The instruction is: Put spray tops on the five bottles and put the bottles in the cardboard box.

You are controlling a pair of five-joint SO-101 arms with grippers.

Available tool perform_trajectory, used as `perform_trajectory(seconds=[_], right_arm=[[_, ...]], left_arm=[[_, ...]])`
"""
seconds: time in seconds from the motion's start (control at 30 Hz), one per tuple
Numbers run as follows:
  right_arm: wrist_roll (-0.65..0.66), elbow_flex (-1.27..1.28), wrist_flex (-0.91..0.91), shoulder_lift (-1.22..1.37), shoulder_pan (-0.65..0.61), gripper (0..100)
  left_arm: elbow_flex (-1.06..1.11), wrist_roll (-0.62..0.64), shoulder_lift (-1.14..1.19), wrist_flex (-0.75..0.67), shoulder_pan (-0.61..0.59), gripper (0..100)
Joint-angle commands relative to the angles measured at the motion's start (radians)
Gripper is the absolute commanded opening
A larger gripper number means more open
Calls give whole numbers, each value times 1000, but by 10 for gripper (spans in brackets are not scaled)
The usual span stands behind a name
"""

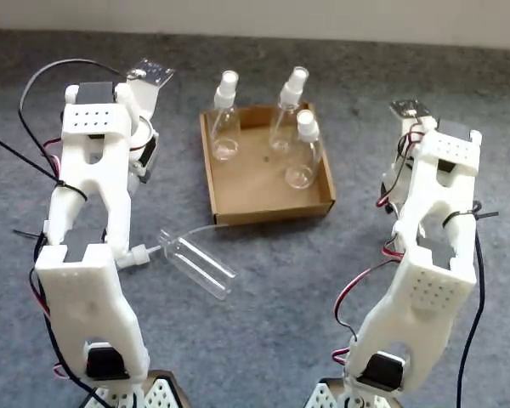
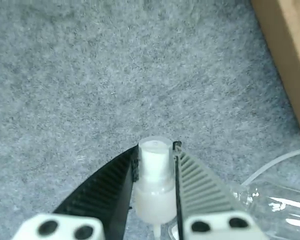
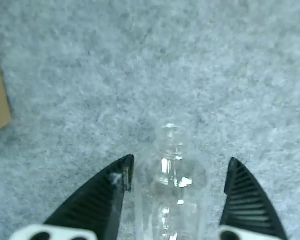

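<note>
While a spray top (image 2: 154,186) was pinched in the left gripper (image 2: 156,150), an uncapped bottle (image 3: 172,200) was bracketed by the spread jaws of the right gripper (image 3: 179,167); judged light, slick, graspable mid-body.

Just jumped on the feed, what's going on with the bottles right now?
Three bottles with spray tops on stand in the cardboard box. The left end effector is shut on a spray top, low over the carpet, beside a clear bottle lying on its side with no top. The right end effector is open, its fingers either side of another topless bottle, not yet clamped. Two bottles are left to cap and box.
</note>
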Motion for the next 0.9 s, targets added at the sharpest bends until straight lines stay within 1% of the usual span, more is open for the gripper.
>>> perform_trajectory(seconds=[0.0, 0.03, 0.13, 0.43, 0.6, 0.73, 0.87], right_arm=[[14, -51, 8, -18, 15, 219], [18, -42, 30, -18, 15, 221], [86, -4, 77, -18, 4, 221], [83, 12, 74, -18, 8, 214], [84, 16, 74, -18, 10, 98], [83, 16, 74, -18, 13, 62], [55, -2, 110, -41, 48, 37]], left_arm=[[-5, 9, -16, -9, 12, 3], [-5, 9, -16, -9, 10, 3], [-5, 9, -16, -8, 10, 3], [-5, 9, -16, -3, 10, 3], [-5, 11, -16, -3, 10, 3], [-5, 11, -16, -3, 10, 3], [-8, 11, -24, -3, 10, 3]])
